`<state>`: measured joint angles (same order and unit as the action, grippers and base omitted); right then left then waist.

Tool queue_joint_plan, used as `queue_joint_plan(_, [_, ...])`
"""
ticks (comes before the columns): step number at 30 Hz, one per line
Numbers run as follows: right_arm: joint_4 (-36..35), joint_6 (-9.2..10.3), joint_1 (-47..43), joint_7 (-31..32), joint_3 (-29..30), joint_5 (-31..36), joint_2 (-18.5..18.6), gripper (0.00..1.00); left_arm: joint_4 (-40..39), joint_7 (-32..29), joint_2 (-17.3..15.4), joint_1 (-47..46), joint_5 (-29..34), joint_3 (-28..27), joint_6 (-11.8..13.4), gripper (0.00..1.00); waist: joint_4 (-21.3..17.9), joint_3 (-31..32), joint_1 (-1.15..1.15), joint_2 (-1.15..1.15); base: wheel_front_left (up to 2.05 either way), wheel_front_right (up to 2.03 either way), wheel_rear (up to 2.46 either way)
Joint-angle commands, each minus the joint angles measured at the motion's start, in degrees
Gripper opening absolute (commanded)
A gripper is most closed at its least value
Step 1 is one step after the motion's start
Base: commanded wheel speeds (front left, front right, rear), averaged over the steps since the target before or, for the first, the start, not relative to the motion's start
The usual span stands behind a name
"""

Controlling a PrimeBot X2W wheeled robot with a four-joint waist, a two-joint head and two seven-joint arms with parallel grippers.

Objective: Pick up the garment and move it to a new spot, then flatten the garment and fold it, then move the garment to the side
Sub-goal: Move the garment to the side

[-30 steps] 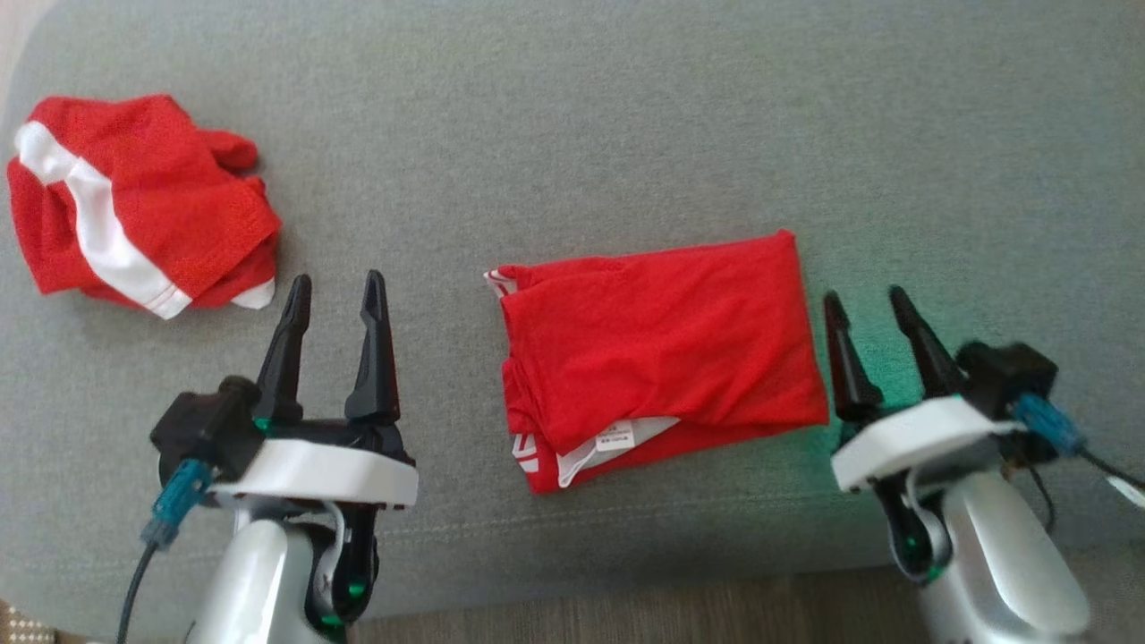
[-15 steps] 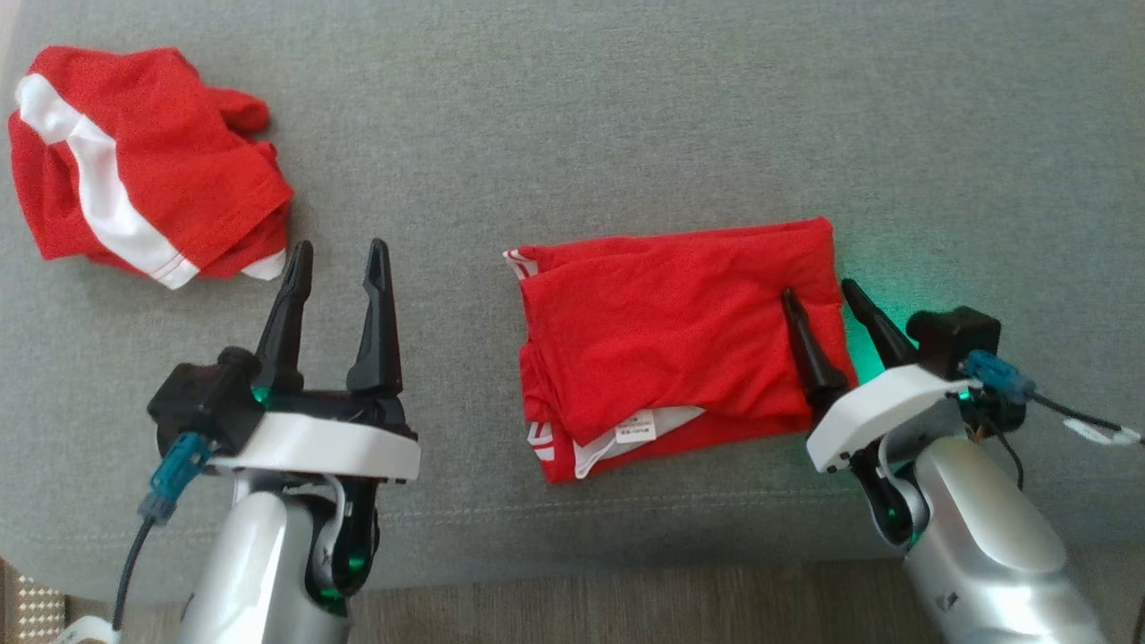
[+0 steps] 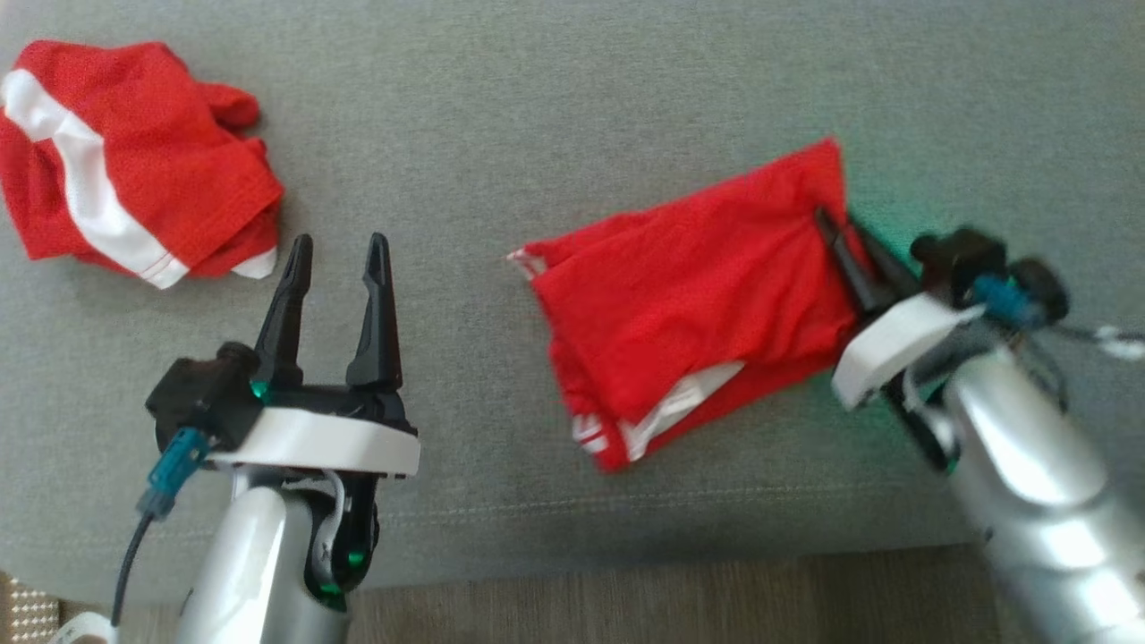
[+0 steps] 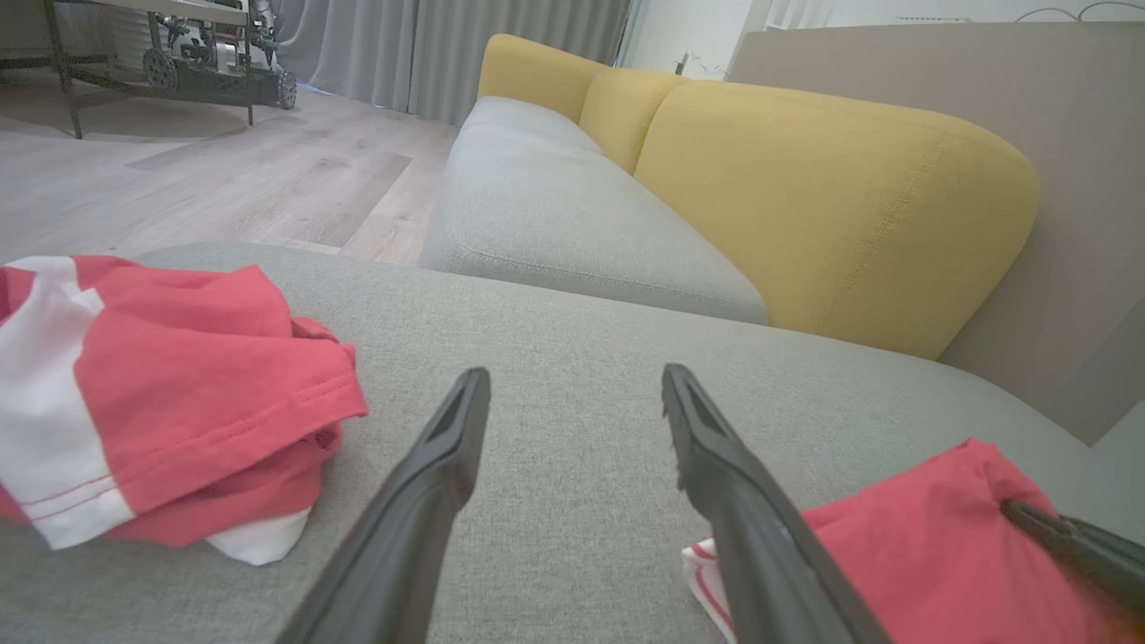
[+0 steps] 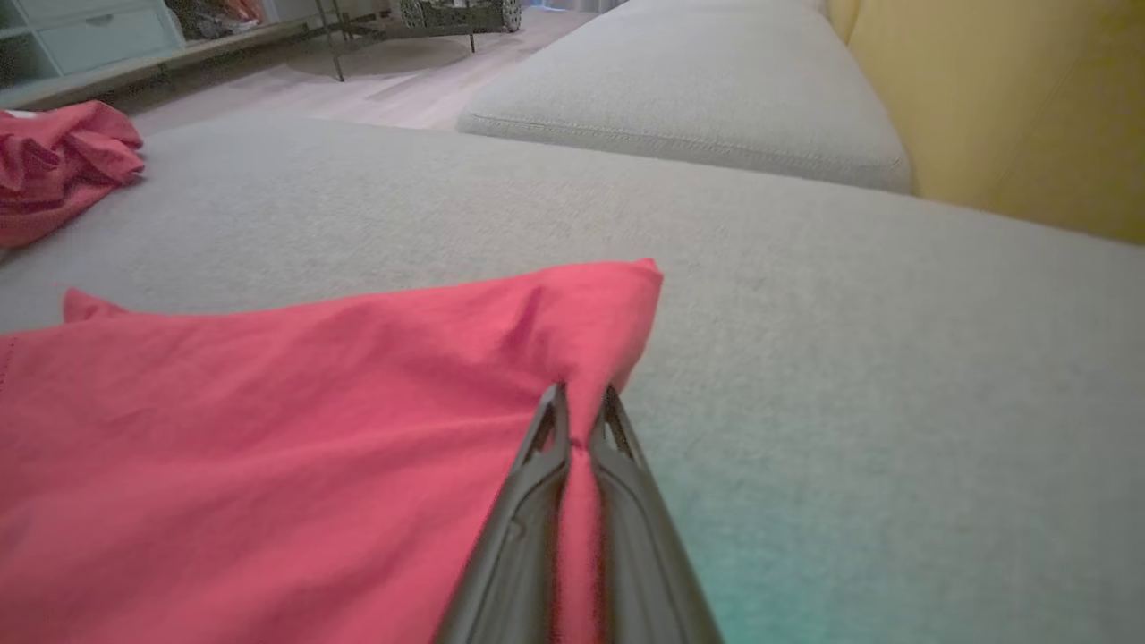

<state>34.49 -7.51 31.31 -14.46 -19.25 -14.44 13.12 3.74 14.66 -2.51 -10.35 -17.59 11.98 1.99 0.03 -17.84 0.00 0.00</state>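
Note:
The folded red garment (image 3: 698,295) lies on the grey sofa seat (image 3: 537,107), skewed, its right edge pulled up and to the right. My right gripper (image 3: 836,224) is shut on that right edge; the right wrist view shows red cloth pinched between the fingertips (image 5: 581,402) of the garment (image 5: 268,465). My left gripper (image 3: 338,255) stands open over bare seat, left of the garment, nothing between its fingers. In the left wrist view the left gripper (image 4: 572,389) is open, with the garment's corner (image 4: 903,555) at the lower right.
A second red and white garment (image 3: 125,152) lies crumpled at the seat's far left, also in the left wrist view (image 4: 152,402). Yellow back cushions (image 4: 823,197) stand behind. The seat's front edge (image 3: 572,572) and wood floor run below.
My right gripper moved onto the garment's right edge and shut on it, then dragged that edge up and right, skewing the garment. The left gripper stayed put.

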Motion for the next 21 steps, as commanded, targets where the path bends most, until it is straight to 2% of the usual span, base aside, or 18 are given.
queue_joint_plan(1, [-0.34,0.02,2.8,-0.53,-1.56,0.27,2.11,0.0,-1.95,0.34,-0.37,-2.51,0.62,-1.95,-0.17,1.0,-0.44,-0.22,0.0,0.0,0.0,0.0,0.0])
queue_joint_plan(5, [1.43,0.02,7.17,-0.22,-3.85,-2.64,4.85,0.0,-2.09,0.34,-0.37,-3.01,0.74,-1.46,-0.4,1.0,-1.05,-0.87,0.0,0.0,0.0,0.0,0.0])
queue_joint_plan(11, [3.4,0.02,16.72,2.17,-7.83,-9.89,12.57,0.0,-3.11,0.34,-0.37,-4.59,0.55,-0.74,-0.32,1.0,-2.02,-4.1,0.0,0.0,0.0,0.0,0.0])
queue_joint_plan(16, [7.22,0.02,22.57,3.56,-8.26,-13.44,18.31,0.0,-3.55,0.34,-0.37,-5.96,1.4,-0.85,-0.8,1.0,-3.09,-7.23,0.0,0.0,0.0,0.0,0.0])
queue_joint_plan(21, [10.97,0.02,26.15,2.79,-6.5,-14.76,21.48,0.0,-4.18,0.34,-0.37,-8.19,2.23,-1.88,-1.54,1.0,-4.4,-9.92,0.0,0.0,0.0,0.0,0.0])
